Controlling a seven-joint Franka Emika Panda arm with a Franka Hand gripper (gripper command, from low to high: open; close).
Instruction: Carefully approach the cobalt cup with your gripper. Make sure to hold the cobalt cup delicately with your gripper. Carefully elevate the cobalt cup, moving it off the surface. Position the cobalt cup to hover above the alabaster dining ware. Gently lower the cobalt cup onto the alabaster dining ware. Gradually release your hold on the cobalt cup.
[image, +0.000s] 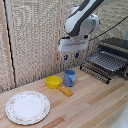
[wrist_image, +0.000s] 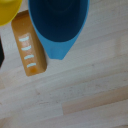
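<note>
Step in hand: the approach. Gripper (image: 71, 55) hangs above the cup (image: 69, 77), clearly apart from it, nothing held. Fingers point down; whether they're wide or narrow I can't tell, since they're small and dark in the exterior view and not visible in the wrist view.

Cup sits upright on the counter (image: 95, 102), not lifted. Just beside it, on the exterior view's left, is the yellow bowl (image: 54, 81); an orange block (image: 66, 91) lies on the counter in front of the two. Wrist view looks straight down into the cup's open mouth (wrist_image: 59, 20), with the orange block (wrist_image: 29, 49) alongside it and a sliver of the bowl (wrist_image: 8, 10) at the corner. Cup is cut off by the top edge of that frame, so the camera looks offset from it.

Plate (image: 28, 107) is well apart from the cup, toward the exterior view's left and nearer the camera, nothing on it. Black wire rack (image: 107, 61) sits on the exterior view's right, out of the route.

Next move, as I read it: straight descent, fingers straddling the cup wall, then a light close. Risks: bowl and block crowd the cup, so a finger could clip either; handle side isn't clear from these views, so pick a wall section away from it. Lift, carry and release all remain undone.
</note>
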